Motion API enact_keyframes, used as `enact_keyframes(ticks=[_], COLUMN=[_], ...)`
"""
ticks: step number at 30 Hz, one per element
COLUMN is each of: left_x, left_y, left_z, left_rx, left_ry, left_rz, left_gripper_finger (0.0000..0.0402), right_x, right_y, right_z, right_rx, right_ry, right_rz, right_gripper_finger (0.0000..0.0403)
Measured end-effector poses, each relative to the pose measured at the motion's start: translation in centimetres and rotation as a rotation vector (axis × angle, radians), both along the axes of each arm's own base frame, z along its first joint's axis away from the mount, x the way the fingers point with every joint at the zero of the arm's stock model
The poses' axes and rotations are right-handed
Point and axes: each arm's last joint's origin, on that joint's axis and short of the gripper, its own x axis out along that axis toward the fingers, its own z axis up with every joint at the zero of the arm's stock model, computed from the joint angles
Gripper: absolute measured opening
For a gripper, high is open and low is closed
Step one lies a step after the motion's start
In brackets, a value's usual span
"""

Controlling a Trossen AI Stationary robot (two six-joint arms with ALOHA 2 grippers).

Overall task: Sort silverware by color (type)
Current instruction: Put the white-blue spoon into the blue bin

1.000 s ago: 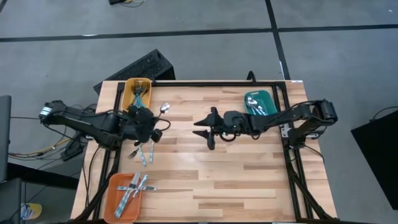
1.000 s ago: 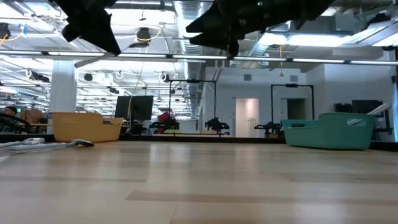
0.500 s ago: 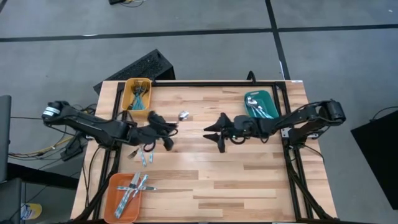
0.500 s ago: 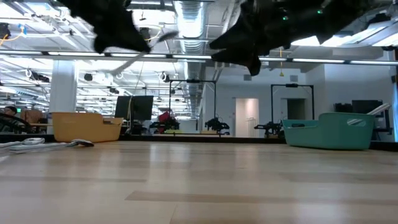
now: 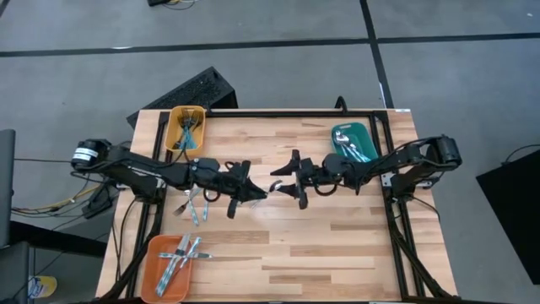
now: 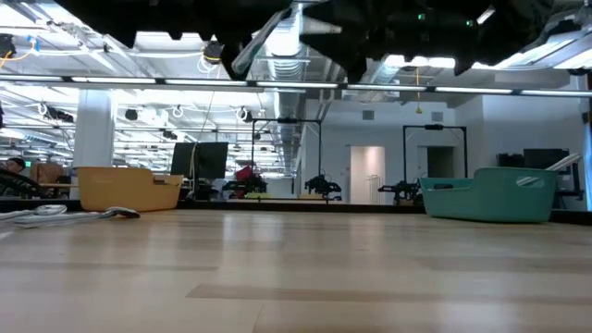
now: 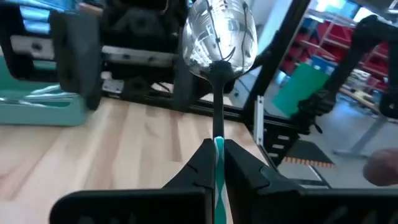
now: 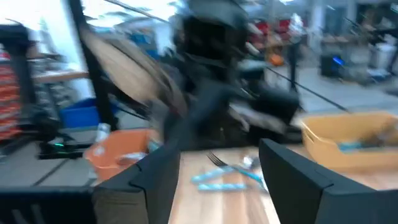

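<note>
In the low view both arms are being cut off by the upper edge, so only dark shapes and a slanting silver shaft are being shown above the wooden surface [image 5: 337,245]. The right wrist view is being blurred heavily; the loose pieces [image 8: 227,171] lying on the surface there are hard to tell apart, though fork tines are being made out. In the left wrist view a spoon [image 7: 219,37] is being held by the left gripper [image 5: 245,192], its light-blue handle pinched between the two closed fingers [image 7: 245,165] and its shiny bowl sticking out well past the fingertips, raised above the surface. From above, the spoon's bowl is being seen plainly between the two grippers near the middle of the surface. The right gripper [image 5: 289,180] is being kept just beside it, facing it, with its fingers [image 8: 292,171] spread wide and nothing between them. A few pieces of silverware [image 5: 194,207] are lying near the left edge; others are resting in the yellow tray [image 5: 175,118], the orange tray [image 5: 154,253] and the teal tray [image 5: 339,132].
</note>
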Motion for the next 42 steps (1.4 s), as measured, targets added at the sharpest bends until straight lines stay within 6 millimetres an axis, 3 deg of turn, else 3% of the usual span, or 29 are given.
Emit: enact_keyframes(ticks=[6, 13, 17, 21, 25, 30, 33, 38, 42], left_x=[0.7, 1.0, 1.0, 1.0, 0.9, -0.6, -2.0, -4.2, -5.7], left_y=[0.6, 1.3, 1.4, 2.0, 2.7, 3.3, 3.6, 3.9, 3.9], left_z=[-0.8, -0.9, -0.8, -1.0, -1.8, -2.8, -3.3, -3.8, -4.2], left_rx=[-0.003, -0.008, -0.007, -0.036, -0.043, -0.016, 0.029, 0.056, 0.043], left_ry=[0.002, -0.032, -0.032, -0.009, 0.083, 0.298, 0.441, 0.628, 0.743], left_rz=[0.002, -0.006, -0.003, 0.056, 0.138, 0.243, 0.391, 0.557, 0.631], left_gripper_finger=[0.0000, 0.0000, 0.0001, 0.0023, 0.0074, 0.0139, 0.0166, 0.0179, 0.0179], right_x=[0.5, 1.3, 1.4, 1.4, 0.9, -2.3, -5.3, -10.9, -14.1], right_y=[0.3, 0.2, -0.3, -0.9, -2.1, -4.4, -6.0, -8.9, -10.2], right_z=[1.2, 1.4, 1.3, 1.3, 1.3, 2.7, 3.2, 3.4, 3.6], right_rx=[-0.013, -0.004, 0.050, 0.065, 0.102, 0.098, 0.087, 0.119, 0.169], right_ry=[-0.040, 0.008, 0.025, 0.036, 0.114, 0.299, 0.461, 0.701, 0.794], right_rz=[0.105, 0.103, 0.090, 0.077, 0.004, -0.251, -0.422, -0.694, -0.815], right_gripper_finger=[0.0244, 0.0226, 0.0157, 0.0037, 0.0021, 0.0021, 0.0020, 0.0020, 0.0020])
